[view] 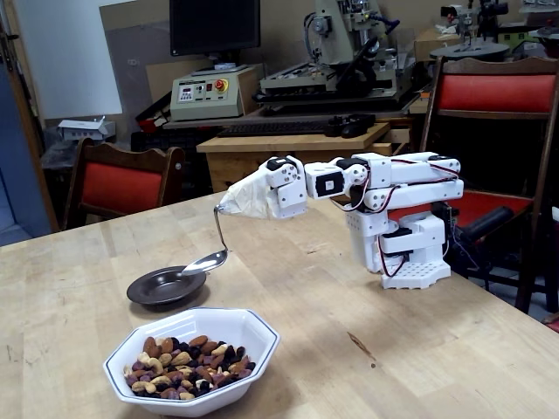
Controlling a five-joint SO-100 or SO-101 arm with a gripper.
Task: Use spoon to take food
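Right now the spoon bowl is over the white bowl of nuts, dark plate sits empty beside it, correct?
Not quite. In the fixed view the spoon has its bowl over the right rim of the dark plate, not over the white bowl of nuts. The plate does look empty.
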